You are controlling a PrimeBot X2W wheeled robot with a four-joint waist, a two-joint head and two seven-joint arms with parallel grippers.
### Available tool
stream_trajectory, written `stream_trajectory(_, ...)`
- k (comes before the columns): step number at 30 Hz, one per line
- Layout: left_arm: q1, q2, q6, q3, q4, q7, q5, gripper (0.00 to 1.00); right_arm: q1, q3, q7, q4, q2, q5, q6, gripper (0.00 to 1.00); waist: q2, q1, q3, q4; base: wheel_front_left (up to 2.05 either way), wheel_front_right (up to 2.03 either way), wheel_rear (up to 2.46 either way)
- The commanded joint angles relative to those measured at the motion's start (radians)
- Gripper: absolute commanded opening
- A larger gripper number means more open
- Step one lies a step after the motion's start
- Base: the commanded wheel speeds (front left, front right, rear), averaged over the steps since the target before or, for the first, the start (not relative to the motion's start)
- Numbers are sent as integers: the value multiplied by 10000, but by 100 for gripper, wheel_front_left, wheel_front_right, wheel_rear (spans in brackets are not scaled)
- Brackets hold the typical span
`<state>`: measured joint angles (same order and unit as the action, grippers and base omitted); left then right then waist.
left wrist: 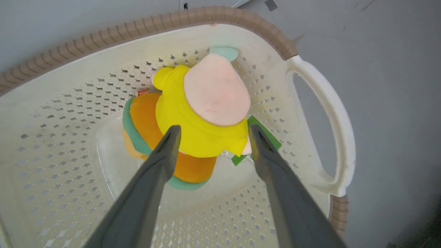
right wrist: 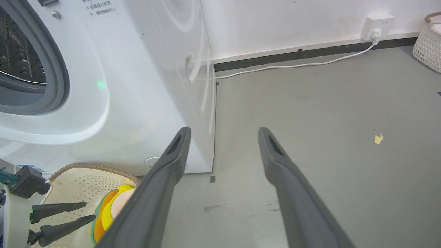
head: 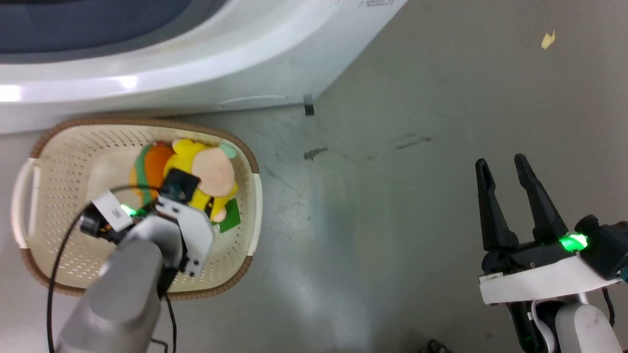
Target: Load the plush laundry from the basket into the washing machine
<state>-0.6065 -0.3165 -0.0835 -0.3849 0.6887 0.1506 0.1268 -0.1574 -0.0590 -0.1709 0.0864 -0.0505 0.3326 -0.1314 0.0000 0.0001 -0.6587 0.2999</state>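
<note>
The cream basket [head: 59,162] stands on the grey floor in front of the white washing machine [head: 196,63]. In it lies the plush laundry [head: 211,169], with a yellow body, pink face and orange back. My left gripper [left wrist: 213,129] is open over the basket [left wrist: 69,137], a finger on each side of the plush laundry [left wrist: 206,103], just above it. My right gripper [head: 500,161] stands open over bare floor at the right, holding nothing. The right wrist view has the washing machine [right wrist: 137,86] with its grey gasket [right wrist: 58,79], the basket [right wrist: 79,182] and the left gripper [right wrist: 90,210].
A green tag is attached to the toy. A yellow scrap [head: 548,40] and a black tape mark [head: 308,104] are on the floor. A wall socket [right wrist: 373,26] with a white cable and a white woven basket [right wrist: 429,48] are at the far wall.
</note>
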Motion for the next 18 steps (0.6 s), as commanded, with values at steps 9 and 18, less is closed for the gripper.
stream_trajectory(9, -1333, -218, -44, -243, 1415, 543, 534, 100, -280, -3, -278, 156, 2, 510, 5, 100, 0, -1, -932, 314, 0, 0, 0)
stream_trajectory(18, -2384, -467, 33, -372, 2575, 444, 1048, 100, -316, -73, -465, 219, 3, 1076, 6, 100, 0, -1, -1769, 550, 0, 0, 0)
